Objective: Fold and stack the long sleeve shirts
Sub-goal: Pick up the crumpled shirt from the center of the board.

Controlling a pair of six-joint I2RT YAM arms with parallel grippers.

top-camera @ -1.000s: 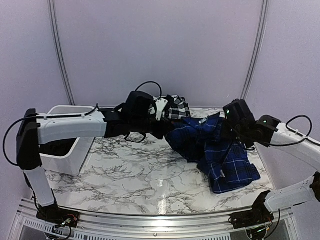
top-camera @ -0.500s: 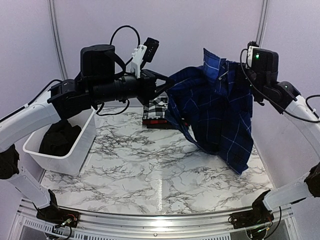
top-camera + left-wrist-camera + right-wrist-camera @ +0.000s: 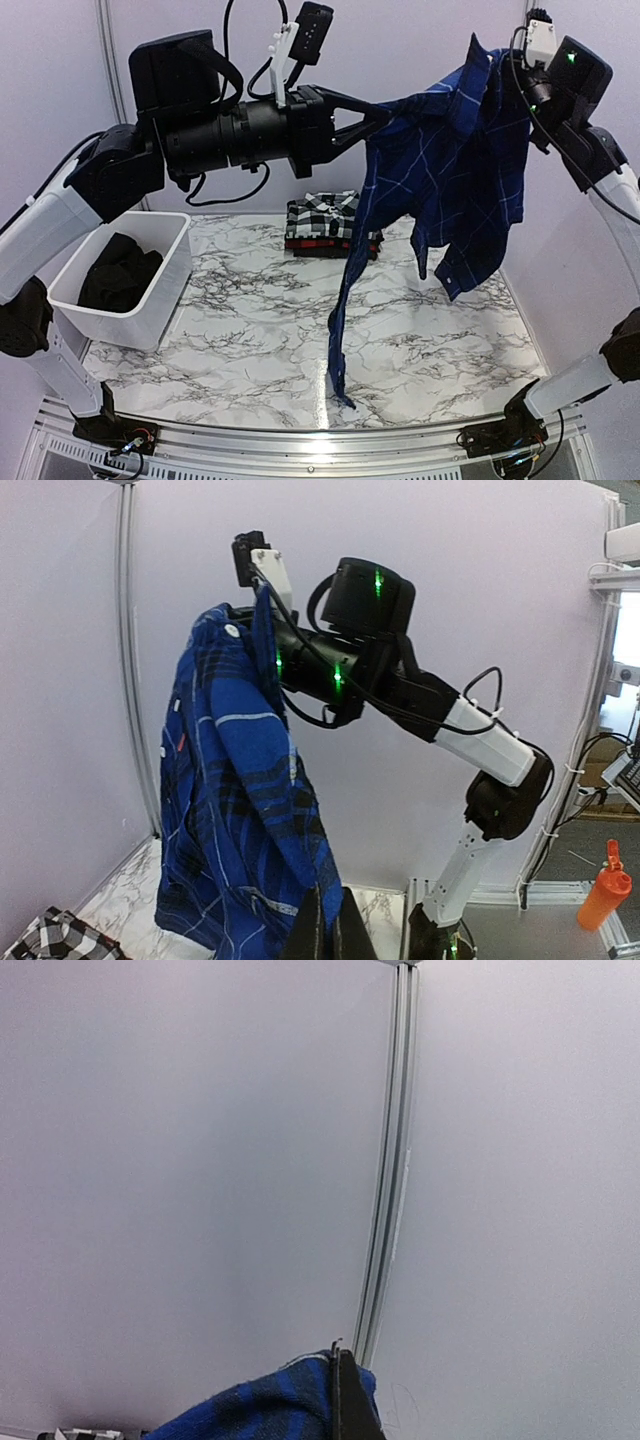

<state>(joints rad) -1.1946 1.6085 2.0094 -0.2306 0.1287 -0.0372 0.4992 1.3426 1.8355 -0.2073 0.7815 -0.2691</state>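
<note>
Royal blue plaid shirt (image 3: 450, 170) suspended in the upper right of the overhead frame, stretched between two clenched pincers. The left pincer (image 3: 378, 108) grips its edge near upper centre, and the right pincer (image 3: 497, 62) pinches its top toward the upper right corner. One sleeve hangs to lower centre, over the marbled surface (image 3: 250, 350). At centre rear, the black-and-white check shirt (image 3: 322, 212) lies folded atop the red-and-black shirt (image 3: 325, 245). White tub (image 3: 130, 325) at left.
</note>
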